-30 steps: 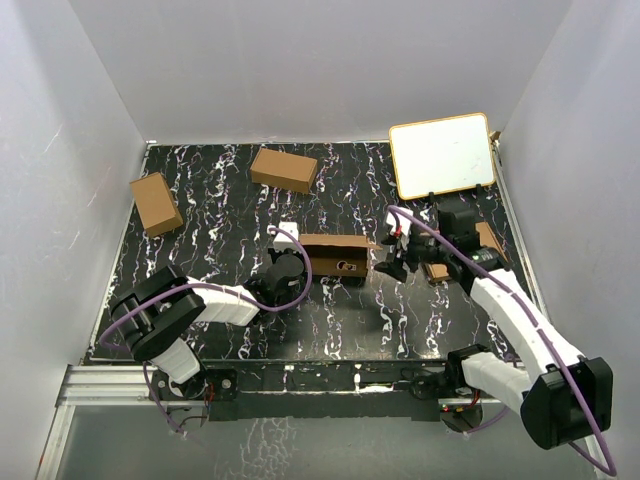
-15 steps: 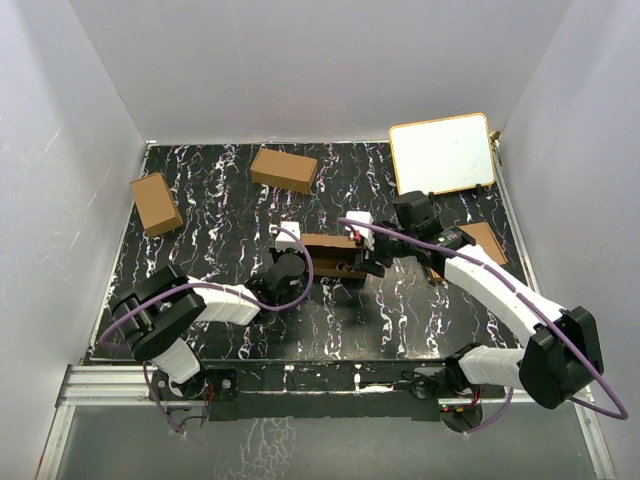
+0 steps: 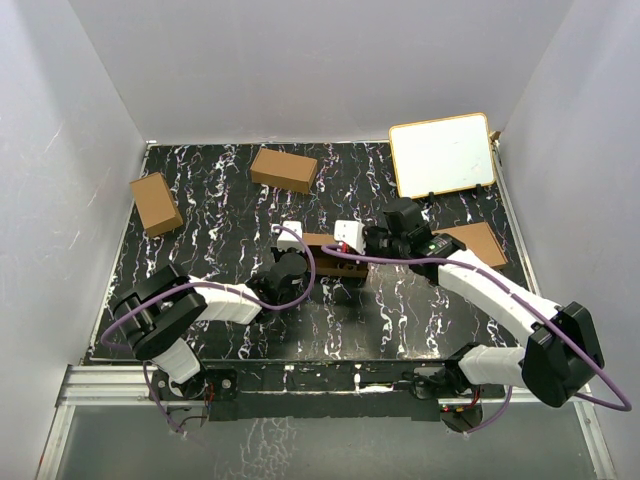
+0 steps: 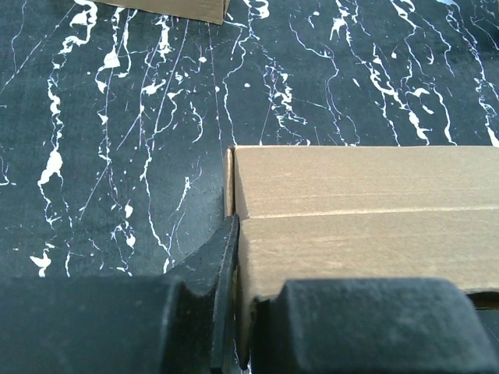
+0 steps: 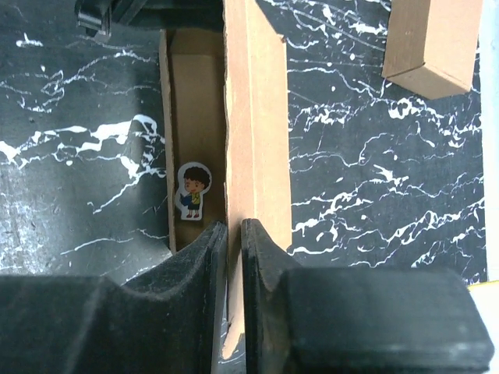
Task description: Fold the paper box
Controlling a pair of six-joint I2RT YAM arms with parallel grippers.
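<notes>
The paper box (image 3: pixel 318 241), a slim brown carton, lies mid-table between both arms. My left gripper (image 3: pixel 297 263) is at its left end. In the left wrist view the gripper (image 4: pixel 238 312) is shut on the box (image 4: pixel 359 210), with a thin end wall pinched between the fingers (image 4: pixel 210 265). My right gripper (image 3: pixel 357 249) is at the right end. In the right wrist view it (image 5: pixel 234 288) is shut on the flap of the box's raised lid. A small cartoon boy sticker (image 5: pixel 192 192) shows inside the open box.
Two shorter brown cartons (image 3: pixel 156 203) (image 3: pixel 284 169) lie at the back left; one (image 5: pixel 433 39) shows in the right wrist view. A white board (image 3: pixel 441 155) leans at the back right. A flat brown pile (image 3: pixel 478 240) lies beside the right arm. White walls enclose the table.
My right arm shifted slightly left at the box's right end, and its jaws closed on the lid's flap. The left gripper stayed at the left end.
</notes>
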